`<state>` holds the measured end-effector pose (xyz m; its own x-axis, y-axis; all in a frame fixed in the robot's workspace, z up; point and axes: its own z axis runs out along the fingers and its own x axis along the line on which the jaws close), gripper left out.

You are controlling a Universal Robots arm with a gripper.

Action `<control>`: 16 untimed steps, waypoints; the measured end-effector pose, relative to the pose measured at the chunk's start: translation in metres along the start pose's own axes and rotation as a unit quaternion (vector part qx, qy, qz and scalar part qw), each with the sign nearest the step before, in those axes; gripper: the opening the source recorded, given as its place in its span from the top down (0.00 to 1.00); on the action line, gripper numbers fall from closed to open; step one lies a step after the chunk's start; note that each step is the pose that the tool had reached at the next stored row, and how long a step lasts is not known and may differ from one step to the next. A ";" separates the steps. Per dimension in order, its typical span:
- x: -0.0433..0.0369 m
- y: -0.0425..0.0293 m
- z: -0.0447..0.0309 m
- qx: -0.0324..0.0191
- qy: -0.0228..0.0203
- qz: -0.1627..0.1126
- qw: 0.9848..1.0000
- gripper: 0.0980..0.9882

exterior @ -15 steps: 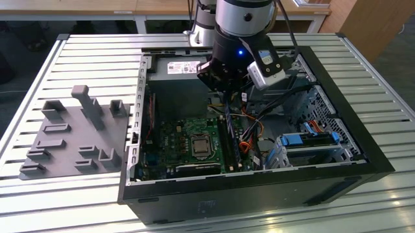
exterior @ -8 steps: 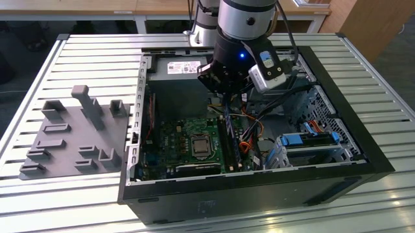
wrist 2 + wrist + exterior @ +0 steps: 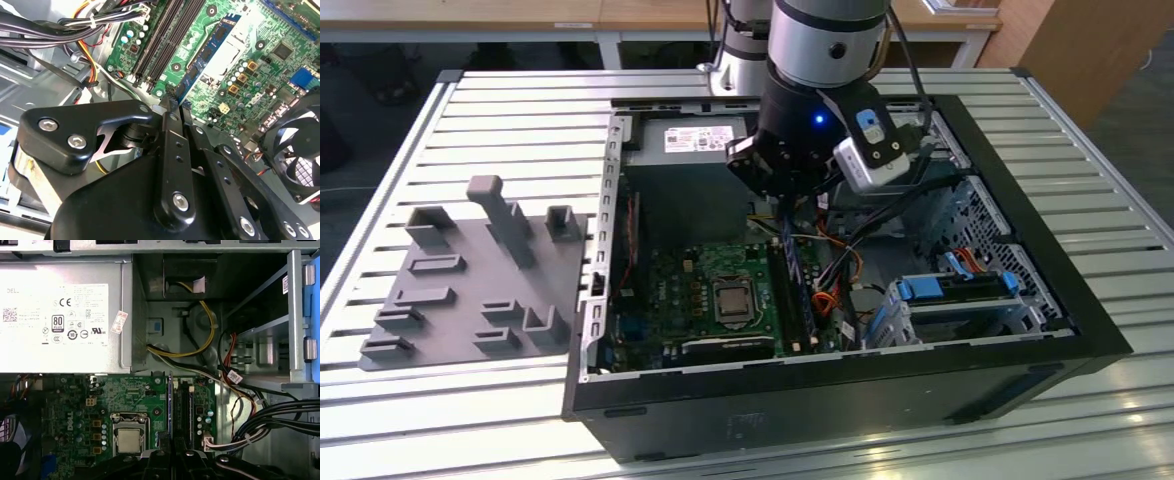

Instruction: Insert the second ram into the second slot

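So the second ram [image 3: 202, 54] is that thin blue stick you can spot in the second wrist view, running from the frame's upper middle down toward the centre. It's standing edge-on over the green motherboard [image 3: 250, 65], and its near end sits pinched between the black fingers of the gripper [image 3: 172, 107], which are pressed together on it. In the first wrist view the same stick shows as a thin blue line [image 3: 171, 405] in the lower middle of the frame, right alongside the dark memory slots [image 3: 184, 407]; can't really tell whether it's seated in one or just hovering over it.

Around it: the CPU socket [image 3: 129, 432] with its metal lid sits just beside the slots in the lower centre-left. A bundle of black cables [image 3: 280, 415] crowds in at the lower right, and yellow and red wires [image 3: 200, 340] loop across the middle, near the slots' far end. The big grey power supply [image 3: 60, 315] fills the upper left. A case fan [image 3: 295, 155] shows at the right edge of the second wrist view.

In the exterior view the arm [image 3: 821, 90] reaches down into the open black computer case [image 3: 854, 380] in mid-frame, blue drive brackets [image 3: 947, 288] sit at the lower right inside, and a grey fixture tray [image 3: 467, 270] lies on the slatted table [image 3: 454, 420] at the frame's left.
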<state>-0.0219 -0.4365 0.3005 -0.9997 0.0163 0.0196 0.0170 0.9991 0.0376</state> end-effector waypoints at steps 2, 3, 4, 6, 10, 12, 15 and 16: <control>-0.0002 -0.0001 0.0035 0.000 0.000 -0.002 1.000 0.95; -0.0004 -0.0002 0.0053 0.000 0.000 -0.002 1.000 0.95; -0.0006 -0.0002 0.0071 0.000 0.000 -0.003 1.000 0.95; -0.0013 -0.0004 0.0107 0.001 0.000 -0.004 1.000 0.95; -0.0037 -0.0006 0.0162 0.001 0.000 -0.004 1.000 0.95; -0.0038 -0.0007 0.0182 0.000 0.000 -0.004 1.000 0.95; -0.0038 -0.0010 0.0204 -0.003 -0.002 -0.005 1.000 0.95; -0.0038 -0.0011 0.0211 -0.006 -0.002 -0.005 1.000 0.95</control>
<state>-0.0185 -0.4368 0.2794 -0.9999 0.0064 0.0153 0.0071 0.9987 0.0497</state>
